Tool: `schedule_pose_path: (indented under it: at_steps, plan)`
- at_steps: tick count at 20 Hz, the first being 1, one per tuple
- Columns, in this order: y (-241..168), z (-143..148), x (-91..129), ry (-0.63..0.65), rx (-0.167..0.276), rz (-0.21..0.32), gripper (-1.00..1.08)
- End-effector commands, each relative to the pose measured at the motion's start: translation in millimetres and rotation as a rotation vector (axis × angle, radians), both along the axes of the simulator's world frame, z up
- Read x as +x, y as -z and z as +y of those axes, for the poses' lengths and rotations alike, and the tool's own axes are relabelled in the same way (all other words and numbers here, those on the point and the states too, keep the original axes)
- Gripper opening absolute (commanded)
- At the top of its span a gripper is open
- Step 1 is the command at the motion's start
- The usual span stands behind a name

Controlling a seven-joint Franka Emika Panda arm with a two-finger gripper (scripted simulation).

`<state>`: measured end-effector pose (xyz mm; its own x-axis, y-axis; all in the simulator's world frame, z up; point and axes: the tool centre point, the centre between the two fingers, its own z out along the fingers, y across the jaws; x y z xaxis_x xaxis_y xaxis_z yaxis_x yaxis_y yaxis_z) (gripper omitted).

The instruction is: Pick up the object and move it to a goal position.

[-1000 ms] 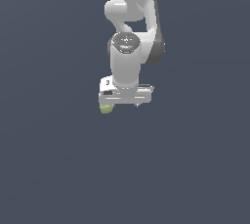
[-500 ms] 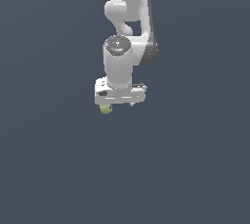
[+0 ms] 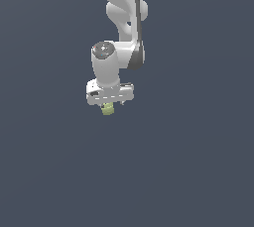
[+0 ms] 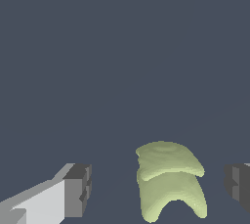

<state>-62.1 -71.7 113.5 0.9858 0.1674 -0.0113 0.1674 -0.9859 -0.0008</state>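
Note:
The object [image 3: 107, 110] is a small yellow-green lump on the dark grey floor, showing just under the white gripper hand in the exterior view. In the wrist view the object [image 4: 168, 179] lies between the two dark finger pads [image 4: 78, 189], closer to one side and with a gap to each. My gripper [image 3: 110, 105] [image 4: 158, 186] is open, straddling the lump without touching it. The hand hides most of the fingers in the exterior view.
The white arm [image 3: 121, 18] rises from the gripper toward the top of the exterior view. Uniform dark grey floor [image 3: 188, 161] surrounds the object on all sides.
The gripper has shifted toward the exterior view's left until it sits over the lump. The object itself has not moved.

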Motion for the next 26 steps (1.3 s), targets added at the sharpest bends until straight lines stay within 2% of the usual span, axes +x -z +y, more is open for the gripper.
schedule_pose_path:
  at_steps: [1, 10, 18, 26]
  plan:
    - [7.9, -11.2, -10.9, -0.022, 0.001, -0.004, 1.0]
    - [22.6, -31.9, -33.8, -0.063, 0.001, -0.011, 1.0]
    - [28.0, -32.8, -34.8, -0.063, 0.002, -0.01, 1.0]
    - [61.0, -32.9, -36.3, -0.065, 0.002, -0.011, 1.0]
